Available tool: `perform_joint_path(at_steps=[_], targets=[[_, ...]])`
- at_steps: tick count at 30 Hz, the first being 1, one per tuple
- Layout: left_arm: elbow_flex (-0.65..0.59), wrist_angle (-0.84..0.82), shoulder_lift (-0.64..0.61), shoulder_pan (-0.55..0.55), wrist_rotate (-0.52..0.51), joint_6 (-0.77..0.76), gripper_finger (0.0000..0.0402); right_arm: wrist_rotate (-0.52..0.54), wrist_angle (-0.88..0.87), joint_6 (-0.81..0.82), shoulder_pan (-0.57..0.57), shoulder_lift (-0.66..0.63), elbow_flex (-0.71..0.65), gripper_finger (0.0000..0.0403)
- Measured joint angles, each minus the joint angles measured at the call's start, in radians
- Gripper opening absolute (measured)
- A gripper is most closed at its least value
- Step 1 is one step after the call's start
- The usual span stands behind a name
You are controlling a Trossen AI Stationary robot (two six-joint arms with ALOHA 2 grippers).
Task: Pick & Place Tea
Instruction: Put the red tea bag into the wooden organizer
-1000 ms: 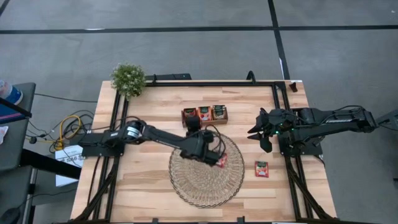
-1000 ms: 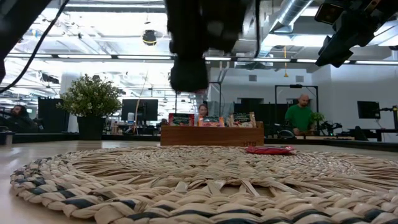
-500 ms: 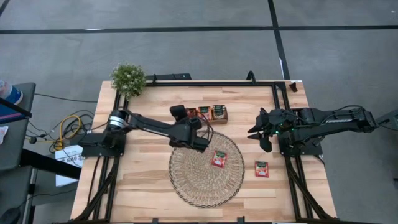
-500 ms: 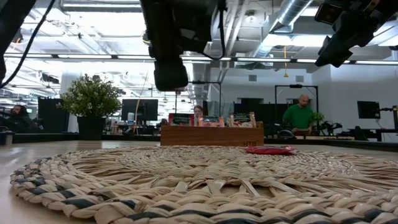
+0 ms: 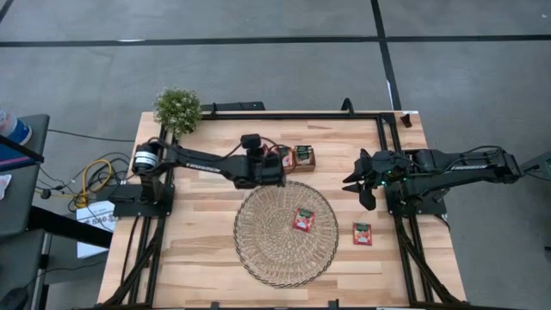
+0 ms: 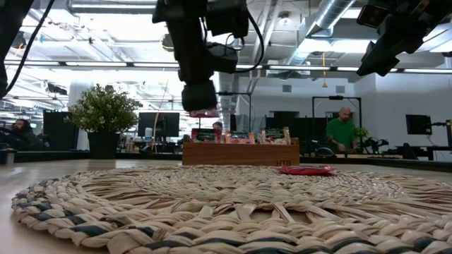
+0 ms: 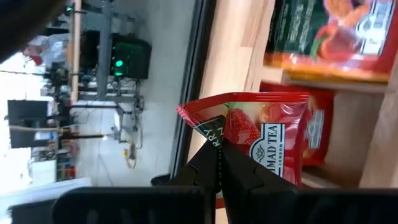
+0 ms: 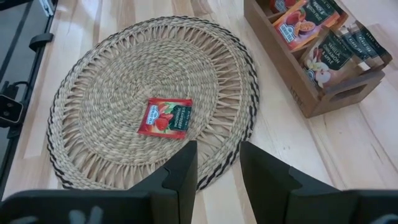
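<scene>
Swinging back from the round woven mat (image 5: 286,233), the left arm has gone from above the mat's one o'clock edge a second ago to the wooden tray (image 5: 303,158) at the table's twelve o'clock side, leaving a red sachet (image 5: 303,219) lying flat on the mat, just toward two o'clock from its centre.

Largest first: the pale wooden table (image 5: 198,250) carries the mat at centre, toward six o'clock. Then the tray, standing just past the mat's twelve o'clock rim, its compartments packed with upright tea packets. A potted plant (image 5: 177,109) sits at the table's ten o'clock corner.

And the left gripper (image 7: 219,163) is over the tray's nine o'clock end, fingers pinched tight on the corner of a strawberry tea sachet (image 7: 267,134), which hangs above the packets in the tray. The right gripper (image 8: 217,163) waits at the table's three o'clock side, raised, its fingers part-way apart with nothing between them.

Smallest now: another red sachet (image 5: 362,233) lies on bare wood, just off the mat's three o'clock edge.
</scene>
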Motion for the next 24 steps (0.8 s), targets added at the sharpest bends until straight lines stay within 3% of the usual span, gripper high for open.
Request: perform_joint_path(at_steps=[3,13,17,24], targets=[[0.000,0.049,0.002,0.014,0.051,0.060,0.0000,0.000,0.000,0.000,0.000,0.000,0.000,0.0113],[-0.115,0.205,0.003,0.025,0.040,0.153,0.0000,0.000,0.000,0.001,0.000,0.000,0.000,0.0113],[-0.142,0.228,0.005,0.025,-0.013,0.154,0.0000,0.000,0.000,0.001,0.000,0.000,0.000,0.0113],[-0.142,0.280,0.005,0.025,0.049,0.154,0.0000,0.032,0.000,0.001,0.000,0.000,0.000,0.0113]])
